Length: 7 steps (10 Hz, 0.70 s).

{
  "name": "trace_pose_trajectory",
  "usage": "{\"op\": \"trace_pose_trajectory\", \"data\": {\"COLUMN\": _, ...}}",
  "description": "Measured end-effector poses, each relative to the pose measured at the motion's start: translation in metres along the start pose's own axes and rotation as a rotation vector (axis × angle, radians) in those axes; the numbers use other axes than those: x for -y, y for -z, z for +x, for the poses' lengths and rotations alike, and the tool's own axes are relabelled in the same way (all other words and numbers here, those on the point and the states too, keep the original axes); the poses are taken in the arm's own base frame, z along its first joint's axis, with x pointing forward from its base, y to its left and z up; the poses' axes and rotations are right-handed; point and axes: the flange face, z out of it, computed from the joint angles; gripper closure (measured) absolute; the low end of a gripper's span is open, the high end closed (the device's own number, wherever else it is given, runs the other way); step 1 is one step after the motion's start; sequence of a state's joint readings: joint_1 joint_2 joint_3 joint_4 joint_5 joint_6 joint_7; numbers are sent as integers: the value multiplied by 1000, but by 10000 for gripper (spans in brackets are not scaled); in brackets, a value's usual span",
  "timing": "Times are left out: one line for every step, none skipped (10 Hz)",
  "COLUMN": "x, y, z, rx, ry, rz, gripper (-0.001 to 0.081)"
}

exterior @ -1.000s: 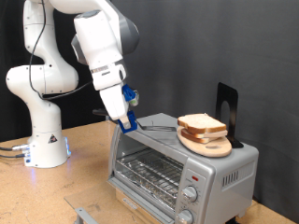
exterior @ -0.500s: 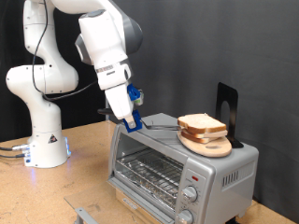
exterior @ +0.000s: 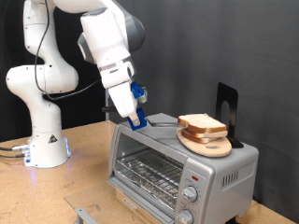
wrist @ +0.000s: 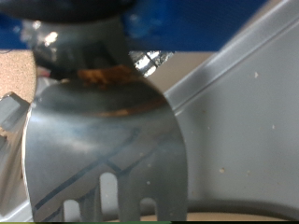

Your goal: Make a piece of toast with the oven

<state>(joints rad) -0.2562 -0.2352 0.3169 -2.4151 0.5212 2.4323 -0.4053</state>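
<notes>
Two slices of toast (exterior: 199, 123) lie stacked on a round wooden plate (exterior: 207, 146) on top of the silver oven (exterior: 224, 173). The oven's glass door is folded down open and the wire rack shows inside. Two knobs and a red light are on its front at the exterior view's right. My gripper (exterior: 138, 119), with blue fingers, hangs over the oven's top at the exterior view's left, apart from the toast. It is shut on a slotted metal spatula (exterior: 161, 122) that points towards the toast. The spatula blade (wrist: 103, 149) fills the wrist view above the oven's grey top (wrist: 248, 121).
A black stand (exterior: 227, 110) rises behind the plate on the oven. The arm's white base (exterior: 42, 140) stands on the wooden table (exterior: 84, 177) at the exterior view's left. The open oven door's metal edge shows at the exterior view's bottom.
My gripper has moved with the spatula towards the exterior view's right, closer to the toast. The toast, plate and oven have not moved.
</notes>
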Motion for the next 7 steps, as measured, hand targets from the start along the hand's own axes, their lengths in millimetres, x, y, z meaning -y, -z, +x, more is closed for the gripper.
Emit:
{"op": "trace_pose_trajectory", "data": {"x": 1, "y": 1, "z": 1, "rx": 0, "ry": 1, "rz": 1, "gripper": 415}}
{"op": "trace_pose_trajectory", "data": {"x": 1, "y": 1, "z": 1, "rx": 1, "ry": 1, "rz": 3, "gripper": 415}}
{"op": "trace_pose_trajectory", "data": {"x": 2, "y": 2, "z": 2, "rx": 5, "ry": 0, "rz": 4, "gripper": 415}}
{"op": "trace_pose_trajectory", "data": {"x": 2, "y": 1, "z": 2, "rx": 10, "ry": -4, "rz": 4, "gripper": 415}}
{"op": "trace_pose_trajectory", "data": {"x": 4, "y": 1, "z": 2, "rx": 16, "ry": -7, "rz": 3, "gripper": 415}}
{"op": "trace_pose_trajectory", "data": {"x": 5, "y": 0, "z": 3, "rx": 21, "ry": -11, "rz": 2, "gripper": 415}}
{"op": "trace_pose_trajectory", "data": {"x": 8, "y": 0, "z": 4, "rx": 28, "ry": -16, "rz": 2, "gripper": 415}}
